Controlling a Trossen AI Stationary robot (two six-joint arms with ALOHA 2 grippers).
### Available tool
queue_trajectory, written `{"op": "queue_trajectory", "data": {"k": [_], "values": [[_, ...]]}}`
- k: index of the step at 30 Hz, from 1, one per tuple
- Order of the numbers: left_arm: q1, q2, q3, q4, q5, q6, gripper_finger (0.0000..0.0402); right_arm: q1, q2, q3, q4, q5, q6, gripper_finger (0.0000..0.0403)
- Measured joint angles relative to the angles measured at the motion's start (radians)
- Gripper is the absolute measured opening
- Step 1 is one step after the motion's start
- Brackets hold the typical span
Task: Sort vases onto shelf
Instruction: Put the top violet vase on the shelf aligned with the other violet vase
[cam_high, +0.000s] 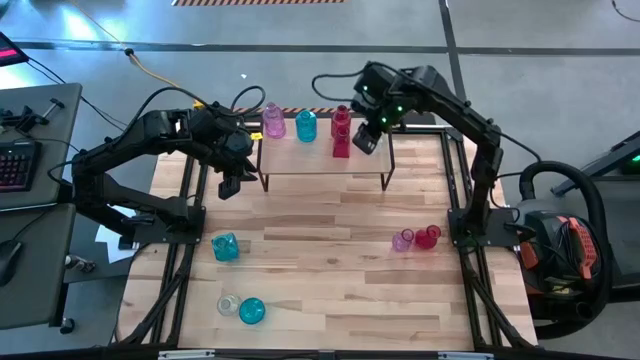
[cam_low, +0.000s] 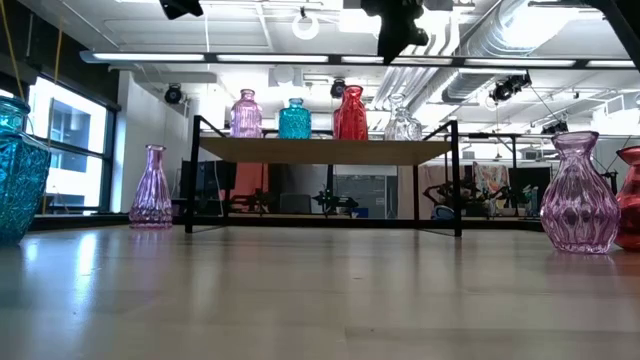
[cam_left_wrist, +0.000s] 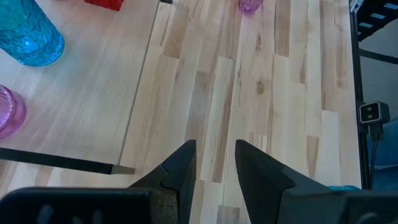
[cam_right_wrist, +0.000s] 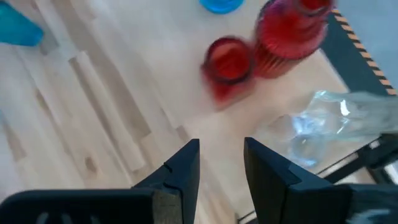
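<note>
Shelf (cam_high: 320, 165) holds pink, teal, red and clear vases. Right gripper (cam_high: 365, 140) above shelf, fingers parted, empty; left gripper (cam_left_wrist: 214, 163) beside it, likewise. Glass: light, slippery, breakable; grip necks.

Overhead and table-level views share the shelf (cam_high: 325, 150); wrist cameras look down.

robotics lab: exposed ceiling ducts (cam_low: 520, 40), keyboard desk (cam_high: 30, 150), hazard-striped concrete floor (cam_high: 260, 3).
</note>
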Motion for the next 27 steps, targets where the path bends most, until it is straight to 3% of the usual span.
{"op": "queue_trajectory", "data": {"k": [7, 18, 27], "values": [[0.000, 0.000, 0.000, 0.000, 0.000, 0.000, 0.0104, 0.115, -0.049, 0.000, 0.002, 0.018, 0.069, 0.0106], [0.000, 0.000, 0.000, 0.000, 0.000, 0.000, 0.0104, 0.335, -0.120, -0.006, 0.003, 0.256, 0.279, 0.0106], [0.000, 0.000, 0.000, 0.000, 0.000, 0.000, 0.0104, 0.491, -0.189, -0.218, 0.003, 0.336, 0.472, 0.0106]]}}
